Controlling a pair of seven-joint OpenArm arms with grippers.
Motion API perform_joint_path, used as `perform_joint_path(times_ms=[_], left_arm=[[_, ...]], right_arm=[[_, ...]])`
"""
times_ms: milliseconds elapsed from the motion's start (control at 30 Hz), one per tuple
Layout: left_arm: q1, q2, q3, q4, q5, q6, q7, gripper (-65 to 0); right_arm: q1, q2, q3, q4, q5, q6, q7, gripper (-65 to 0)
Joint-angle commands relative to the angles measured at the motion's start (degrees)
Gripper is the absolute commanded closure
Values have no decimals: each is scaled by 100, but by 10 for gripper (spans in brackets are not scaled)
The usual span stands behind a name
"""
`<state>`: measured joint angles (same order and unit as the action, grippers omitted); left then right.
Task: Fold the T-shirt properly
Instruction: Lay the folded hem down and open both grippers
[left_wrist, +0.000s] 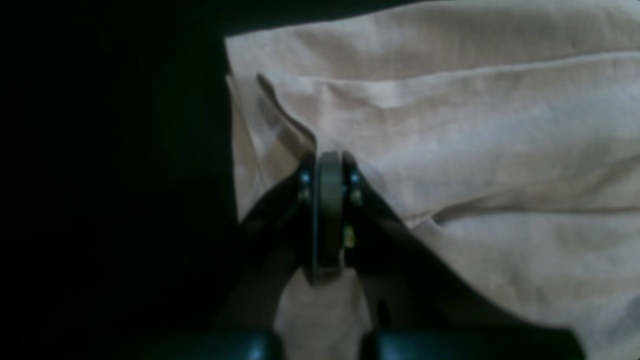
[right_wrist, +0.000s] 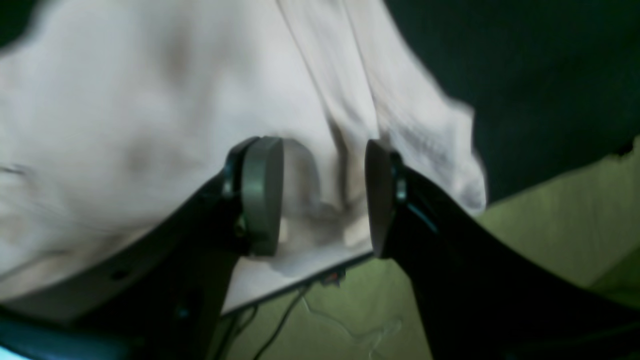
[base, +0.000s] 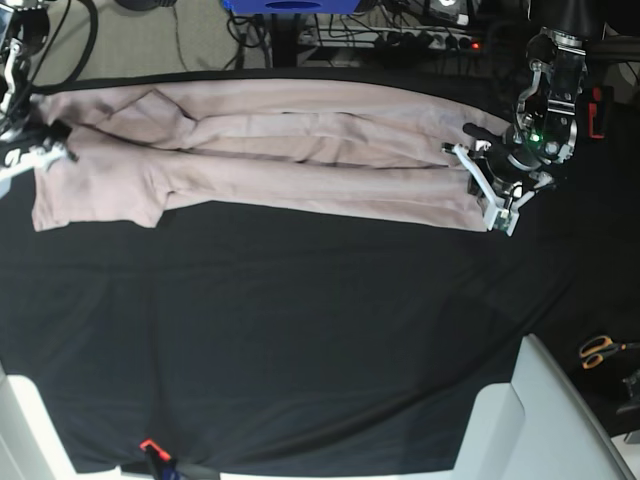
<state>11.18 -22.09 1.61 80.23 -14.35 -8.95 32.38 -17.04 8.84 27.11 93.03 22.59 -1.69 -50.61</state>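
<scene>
T-shirt (base: 260, 160) lies as a long lengthwise-folded band along the far side of the black-draped counter (base: 300, 330); my left claw (left_wrist: 329, 200) is pinching one end, my right claw (right_wrist: 322, 195) is spread at the other, crosswise folds not yet made.

The T-shirt (base: 270, 160) was a plain pale pink with no print, and it lay on a black cloth (base: 300, 330). The left gripper (left_wrist: 329, 165) had black fingers and grey pads (left_wrist: 329, 210), as did the right gripper (right_wrist: 324, 195), while the scissors (base: 600, 349) showed orange handles. A blue box (base: 290, 5) and a small red tag (base: 148, 445) were the only other strong colours.
</scene>
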Motion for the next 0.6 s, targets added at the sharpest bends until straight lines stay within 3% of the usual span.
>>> perform_joint_path(times_ms=[0,100,267,333,567], left_arm=[[-15,-81,-24,79,6,38,-78,0],[82,-81,-86,87,6,47,-78,0],[126,-73,-86,122,6,55,-78,0],[126,-73,-86,122,6,55,-78,0],[135,-117,-95,122,6,64,-86,0]], right_arm=[[-6,87,27,275,31,16,116,-248],[11,105,10,661,31,165,134,-237],[820,219,53,-86,-13,1343,81,-242],[1084,351,-8,-578,-13,1616,81,-242],[1717,562,-193,-1791,-13,1730,195,-242]])
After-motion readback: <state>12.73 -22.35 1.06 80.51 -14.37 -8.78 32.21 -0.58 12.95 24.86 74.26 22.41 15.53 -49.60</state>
